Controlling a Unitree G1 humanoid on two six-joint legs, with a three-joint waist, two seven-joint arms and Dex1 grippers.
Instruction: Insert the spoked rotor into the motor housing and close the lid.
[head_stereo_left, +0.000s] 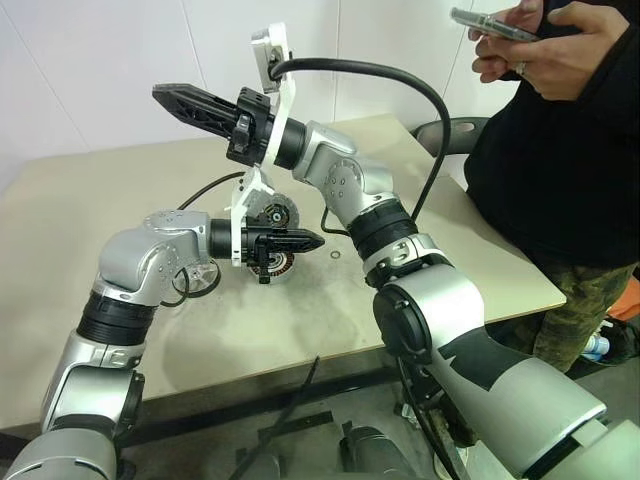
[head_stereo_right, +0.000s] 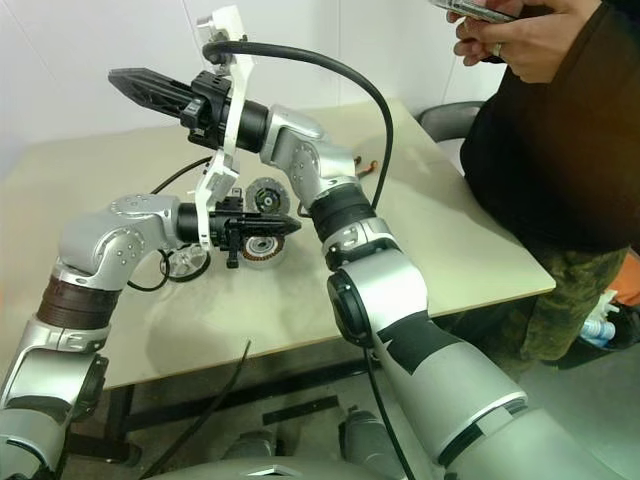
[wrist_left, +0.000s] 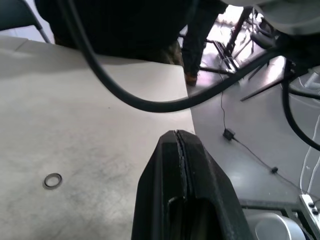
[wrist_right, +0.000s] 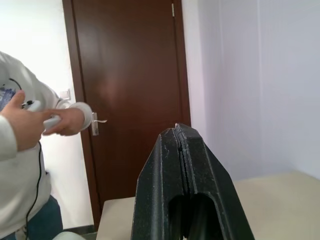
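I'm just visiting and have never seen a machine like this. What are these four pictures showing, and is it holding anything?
It is a humanoid robot with two silver arms, each ending in a gripper of two black fingers. The two wide pictures come from cameras in its head, looking down over its arms at a beige table. The other two come from cameras on each wrist, looking along that gripper's fingers.

The left gripper sits low over the table; the right gripper is raised higher. Both are shut and hold nothing.

On the table lie round motor parts: a grey ribbed lid, a motor housing with copper windings, partly hidden by the left gripper, and a small metal ring. A person stands beside the table holding a phone.
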